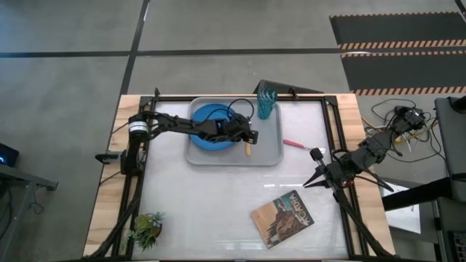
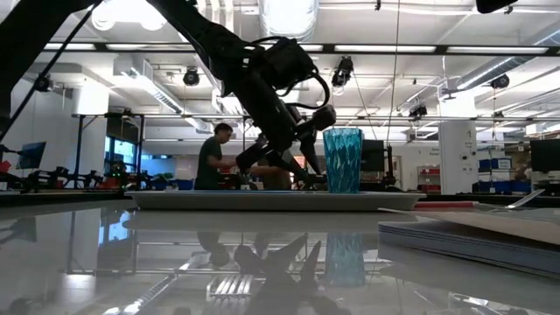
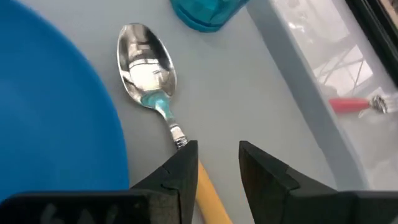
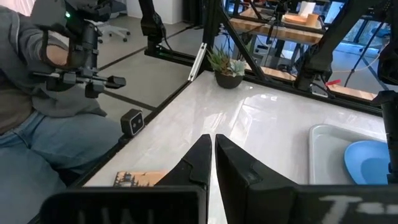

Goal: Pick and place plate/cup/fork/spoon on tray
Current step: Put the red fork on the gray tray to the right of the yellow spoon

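Observation:
The light-grey tray [image 1: 271,149] lies at the table's far middle. The blue plate [image 1: 204,116] lies flat in its left half, and the teal cup [image 1: 266,102] stands upright in its far right corner. The orange-handled spoon [image 3: 146,59] lies flat on the tray floor between plate and cup. My left gripper [image 3: 217,165] is open just above the spoon's handle [image 3: 208,193]. The pink-handled fork [image 1: 295,144] lies on the table right of the tray; it also shows in the left wrist view [image 3: 348,104]. My right gripper [image 1: 314,156] is shut and empty near the table's right edge. My left gripper stands open over the end of the spoon's orange handle [image 3: 205,186], coming from above and slanting. The handle runs along the inner side of one finger [image 3: 180,171]. I cannot tell whether that finger touches it. The spoon lies flat on the tray.
A brown picture-cover book [image 1: 284,217] lies at the near right of the table. A small potted plant [image 1: 148,229] stands at the near left corner. A person sits beyond the table in the right wrist view [image 4: 37,118].

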